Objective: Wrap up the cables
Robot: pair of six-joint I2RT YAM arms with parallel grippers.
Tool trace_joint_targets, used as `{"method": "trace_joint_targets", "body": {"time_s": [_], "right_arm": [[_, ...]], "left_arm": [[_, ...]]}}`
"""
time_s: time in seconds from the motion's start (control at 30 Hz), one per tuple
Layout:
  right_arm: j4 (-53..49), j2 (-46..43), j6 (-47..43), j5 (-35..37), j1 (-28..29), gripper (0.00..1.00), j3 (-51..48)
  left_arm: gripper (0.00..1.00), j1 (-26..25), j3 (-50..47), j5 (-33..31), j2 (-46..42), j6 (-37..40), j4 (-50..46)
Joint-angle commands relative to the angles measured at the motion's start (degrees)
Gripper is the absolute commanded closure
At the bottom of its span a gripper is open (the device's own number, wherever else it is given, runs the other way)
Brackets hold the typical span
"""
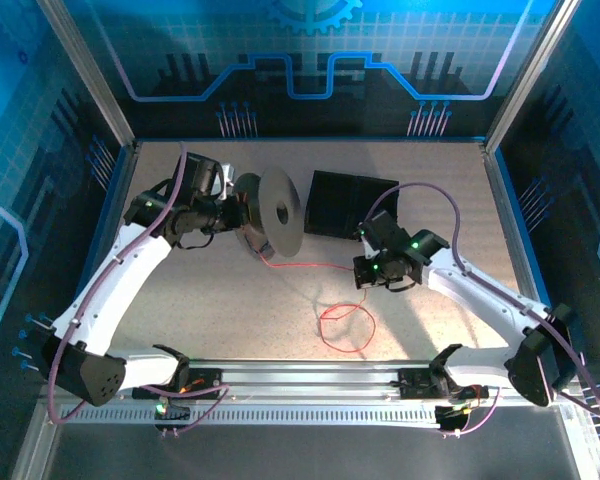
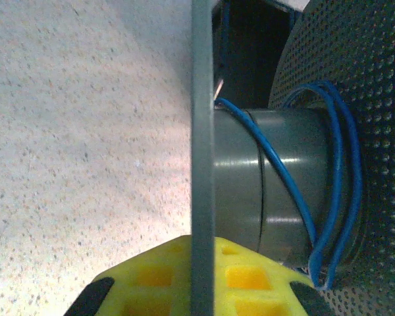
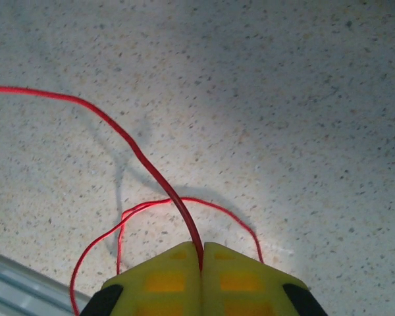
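enclosure: blue walls [image 1: 330,60] with printed circuit lines and a gear at the back and both sides.
table [image 1: 180,310]: pale speckled top, level; a ribbed metal rail [image 1: 310,385] runs along its near edge.
panel [image 1: 345,205]: flat, black, lying on the table at the back, just right of the spool.
spool [image 1: 280,210]: grey, left of centre towards the back, stood on edge with its axis about level and running left to right; perforated flanges; smooth hub [image 2: 243,191].
left gripper [image 2: 203,263]: yellow fingers closed narrow on the edge of the spool's left flange [image 2: 202,131].
right gripper [image 3: 202,253]: right of centre; yellow fingers pressed together, pinching the red cable between the tips.
red cable [image 1: 310,266]: thin; a fairly straight run from the foot of the spool rightward to the right gripper, long axis left to right; the slack lies in a loose loop on the table nearer the rail.
blue cable [image 2: 276,164]: thin; on the spool's hub, a few loose turns, one strand crossing the hub on a slant, the others bunched against the right flange.
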Motion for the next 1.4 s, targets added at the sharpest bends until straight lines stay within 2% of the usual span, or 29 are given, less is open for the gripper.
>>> {"method": "trace_joint_targets", "body": {"time_s": [0.0,0.17,0.37,0.47,0.53,0.63,0.77,0.87,1.1,1.23,1.37], "right_arm": [[0.47,2.05,-4.28,-1.80,-4.62,1.00,-0.53],[2.71,7.14,-6.82,-3.40,-11.24,1.00,1.79],[3.37,14.70,-8.02,-4.01,-14.25,1.00,9.72],[3.85,18.25,-8.92,-5.26,-15.16,1.00,14.64],[2.72,20.50,-9.96,-5.76,-15.82,1.00,18.81],[0.60,22.48,-12.41,-5.37,-17.06,1.00,24.73],[-1.96,23.06,-15.35,-6.88,-18.65,1.00,30.91],[-2.16,21.61,-17.43,-10.73,-18.10,1.00,33.32],[-6.14,20.07,-19.95,-16.12,-13.81,1.00,38.86],[-10.78,21.00,-21.25,-16.84,-8.70,1.00,44.09],[-16.39,23.19,-21.81,-17.28,-3.59,1.00,49.84]], "left_arm": [[1.00,0.78,2.69,5.02,-3.98,3.72,-2.01],[1.00,0.67,1.52,6.69,-7.36,5.30,-3.03],[1.00,-0.47,-0.21,8.68,-10.06,7.92,-3.60],[1.00,-3.57,-0.87,9.11,-10.38,9.45,-4.01],[1.00,-7.27,-1.11,7.21,-10.29,10.95,-4.67],[1.00,-12.89,-1.23,0.99,-9.92,12.51,-6.75],[1.00,-17.64,-2.60,-6.43,-9.78,14.20,-8.83],[1.00,-19.89,-4.45,-13.08,-8.59,14.75,-8.93],[1.00,-20.80,-6.95,-20.71,-3.60,14.97,-6.08],[1.00,-21.31,-6.63,-22.05,0.08,15.79,-4.70],[1.00,-21.33,-5.64,-28.01,3.64,16.08,-5.10]]}}
